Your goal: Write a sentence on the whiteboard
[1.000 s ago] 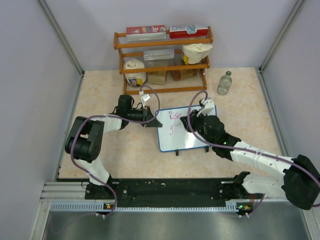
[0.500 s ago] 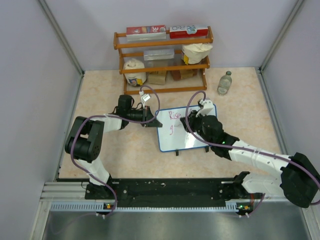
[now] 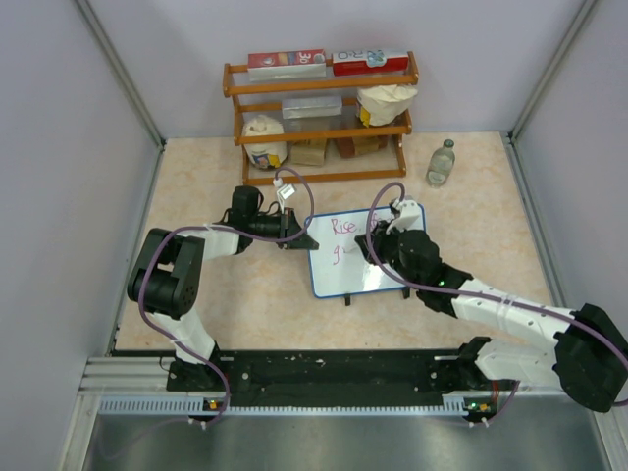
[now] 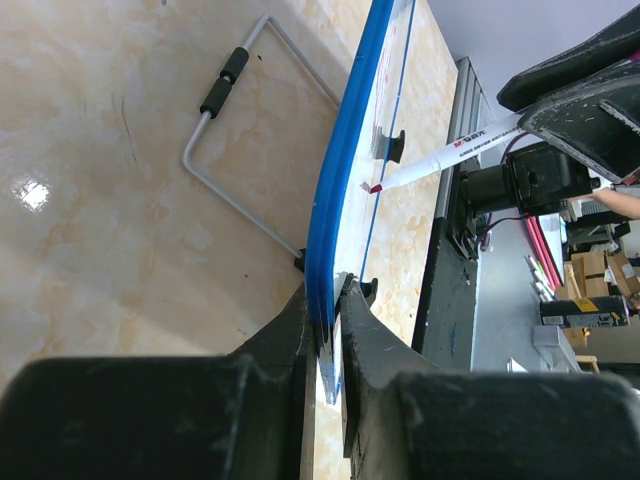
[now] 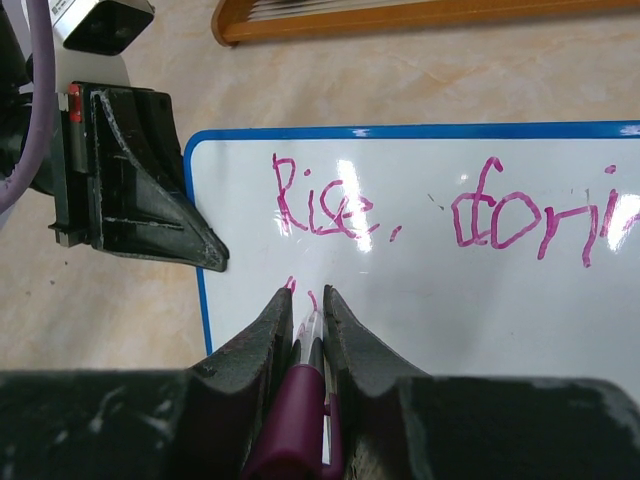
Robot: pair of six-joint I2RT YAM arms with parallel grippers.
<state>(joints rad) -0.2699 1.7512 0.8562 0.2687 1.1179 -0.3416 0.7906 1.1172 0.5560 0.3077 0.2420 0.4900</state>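
One whiteboard (image 3: 343,277), one marker (image 5: 304,398), one clear bottle (image 3: 441,162), one wooden rack (image 3: 321,126) and two arms are on the counter (image 3: 250,299).

The whiteboard sits mid-counter, between the two pincers. It carries pink lettering (image 5: 322,198): a top line reading roughly "Rise, for" and the start of another letter as far as the right wrist view reaches, and the first strokes of a second line under it.

The left arm bends at its elbow near the left wall and reaches right, low over the counter. The left pincer (image 4: 326,325) is narrowed onto the board's blue frame (image 4: 350,150) at its left edge, one finger on each face.

The right arm stretches from the near right corner diagonally toward the board. The right pincer (image 5: 305,298) is closed on the marker, whose tip meets the white surface at the start of the second line.

Bare white board lies to the right of and below the tip. The rack stands beyond the board's far edge, and the bottle is well apart at the far right. Open counter lies between the board's near edge and the arm bases.
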